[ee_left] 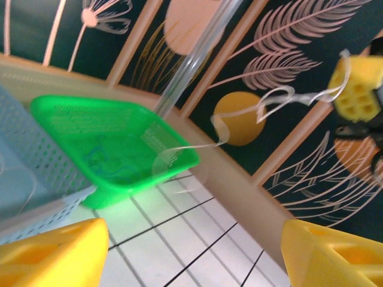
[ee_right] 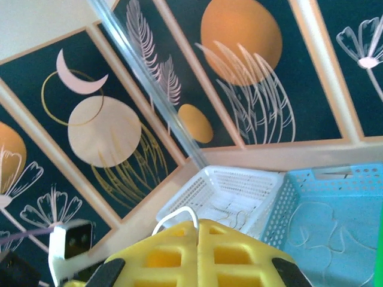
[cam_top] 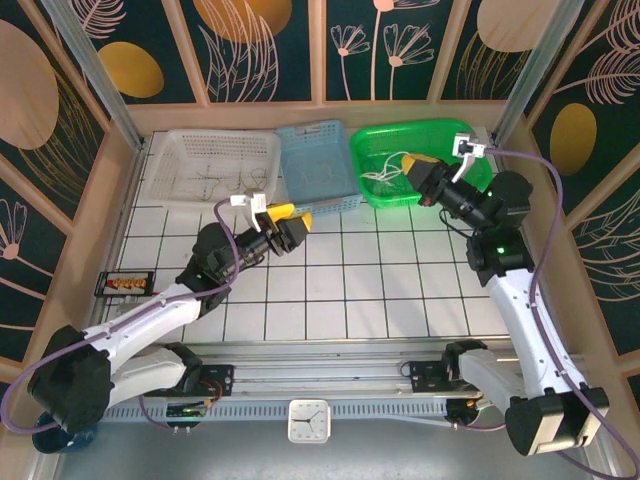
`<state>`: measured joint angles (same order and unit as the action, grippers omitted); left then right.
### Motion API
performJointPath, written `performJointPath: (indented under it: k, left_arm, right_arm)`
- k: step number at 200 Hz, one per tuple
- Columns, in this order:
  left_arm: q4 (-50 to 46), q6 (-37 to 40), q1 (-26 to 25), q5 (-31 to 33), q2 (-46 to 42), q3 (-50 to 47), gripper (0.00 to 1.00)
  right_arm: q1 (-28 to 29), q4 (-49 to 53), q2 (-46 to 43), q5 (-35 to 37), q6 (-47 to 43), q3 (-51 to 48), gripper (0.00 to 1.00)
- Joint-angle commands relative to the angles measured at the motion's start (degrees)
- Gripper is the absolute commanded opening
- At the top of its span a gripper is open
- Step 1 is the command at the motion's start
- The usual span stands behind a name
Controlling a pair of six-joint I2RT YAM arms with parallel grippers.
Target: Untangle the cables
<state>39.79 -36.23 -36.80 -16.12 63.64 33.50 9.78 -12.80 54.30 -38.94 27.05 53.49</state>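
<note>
Top cam: my left fingers (cam_top: 288, 216) sit by the blue basket (cam_top: 315, 128), right fingers (cam_top: 412, 160) over the green basket (cam_top: 440, 130); left wrist cam: mine are spread wide, holding nothing, with a white cable (ee_left: 317, 95) dangling off the right fingers; right wrist cam: those are clamped tight on its loop.

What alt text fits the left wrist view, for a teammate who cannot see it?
A thin white cable hangs curling in mid-air from the shut right gripper at upper right, its loose end trailing toward the green basket. The left gripper has its yellow fingers wide apart at the bottom corners, nothing between them, above the white gridded table.
</note>
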Motion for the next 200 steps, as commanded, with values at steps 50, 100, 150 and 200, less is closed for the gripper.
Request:
performJointPath:
  k: [50,100,150,200]
  left_arm:
    - [-4.1,3.1,0.0,-7.5,5.8,13.8,0.78]
    - [-10.3,7.2,0.0,-10.7,10.7,19.4,0.76]
    - [-15.6,10.8,-0.3,-10.4,12.9,21.4,0.72]
    - [-18.1,12.6,-0.4,-8.3,14.4,21.2,0.64]
  right_arm:
    - [8.6,3.9,2.7,4.1,-4.8,-1.7,0.00]
    - [15.5,6.8,6.3,9.8,-6.7,-1.4,0.00]
    - [19.5,8.8,9.3,13.2,-8.0,-0.1,0.00]
    - [21.2,8.7,10.1,14.1,-7.9,0.8,0.00]
